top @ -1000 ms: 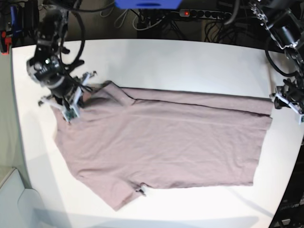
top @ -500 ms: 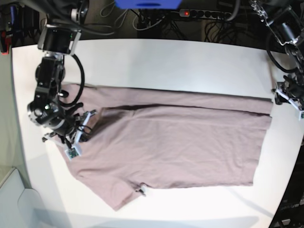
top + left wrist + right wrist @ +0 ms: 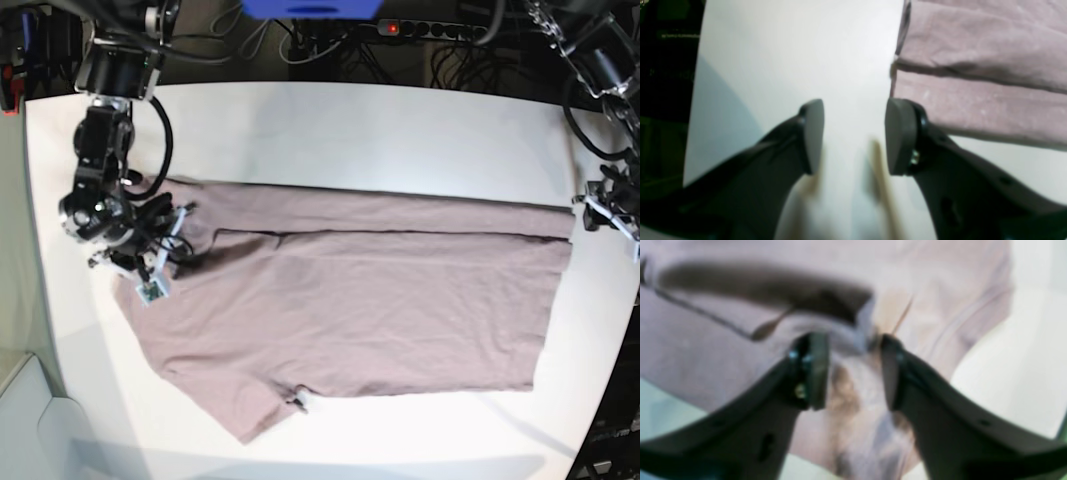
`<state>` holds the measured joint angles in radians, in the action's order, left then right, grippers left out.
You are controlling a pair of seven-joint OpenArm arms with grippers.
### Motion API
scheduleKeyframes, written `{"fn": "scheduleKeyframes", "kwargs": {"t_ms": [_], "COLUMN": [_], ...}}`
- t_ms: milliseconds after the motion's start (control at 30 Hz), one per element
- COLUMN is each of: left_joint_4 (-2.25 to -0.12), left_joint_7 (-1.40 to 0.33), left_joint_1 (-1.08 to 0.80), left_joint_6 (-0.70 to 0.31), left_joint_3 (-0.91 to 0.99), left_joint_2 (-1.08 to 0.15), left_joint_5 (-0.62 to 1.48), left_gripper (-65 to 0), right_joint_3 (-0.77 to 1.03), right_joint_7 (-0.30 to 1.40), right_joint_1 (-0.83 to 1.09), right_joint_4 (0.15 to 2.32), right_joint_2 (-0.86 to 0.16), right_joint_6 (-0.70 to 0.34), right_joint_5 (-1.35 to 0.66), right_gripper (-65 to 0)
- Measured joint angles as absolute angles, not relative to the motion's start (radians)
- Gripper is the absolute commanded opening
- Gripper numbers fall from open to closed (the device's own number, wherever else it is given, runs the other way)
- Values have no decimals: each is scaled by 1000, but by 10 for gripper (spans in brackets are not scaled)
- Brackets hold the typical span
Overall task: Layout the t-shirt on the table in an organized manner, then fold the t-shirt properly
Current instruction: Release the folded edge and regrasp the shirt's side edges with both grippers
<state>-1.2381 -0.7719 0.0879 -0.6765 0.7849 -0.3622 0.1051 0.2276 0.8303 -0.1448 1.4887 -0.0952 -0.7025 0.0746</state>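
The mauve-pink t-shirt (image 3: 350, 300) lies spread across the white table (image 3: 350, 130), hem to the right and sleeves to the left, with a long fold line along its far side. My right gripper (image 3: 160, 255) hovers over the shirt's left shoulder. In the right wrist view this gripper (image 3: 853, 373) is open, with blurred cloth (image 3: 706, 340) under and between its fingers. My left gripper (image 3: 610, 215) sits at the hem's far right corner. In the left wrist view it (image 3: 853, 136) stands open over bare table (image 3: 790, 50), its right finger (image 3: 900, 140) beside the folded hem (image 3: 973, 50).
A power strip and cables (image 3: 420, 30) run behind the table's far edge. The table edge curves close to the left gripper on the right (image 3: 615, 330). A pale grey object (image 3: 30, 420) sits off the front left corner.
The right gripper pulled the shirt's folded shoulder out to the left and front, flattening it, then opened and drew back a little. The left arm barely moved.
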Motion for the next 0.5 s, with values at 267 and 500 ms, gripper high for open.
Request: {"fn": "scheduleKeyframes", "kwargs": {"t_ms": [267, 500], "left_joint_4": [-1233, -1232], "left_joint_7": [-768, -766], "left_joint_1": [90, 89], "left_joint_6": [-677, -677], "left_joint_3": [778, 778], "left_joint_2": [-361, -340], "left_joint_5": [102, 101], "left_gripper": [-128, -128], "right_joint_3": [360, 445], "right_joint_7": [826, 818], "right_joint_1": [-38, 13], "right_joint_4": [1589, 1589], "right_joint_2": [-115, -113], "right_joint_6": [-702, -702], "right_joint_5": [72, 72], "right_gripper": [-243, -244]}}
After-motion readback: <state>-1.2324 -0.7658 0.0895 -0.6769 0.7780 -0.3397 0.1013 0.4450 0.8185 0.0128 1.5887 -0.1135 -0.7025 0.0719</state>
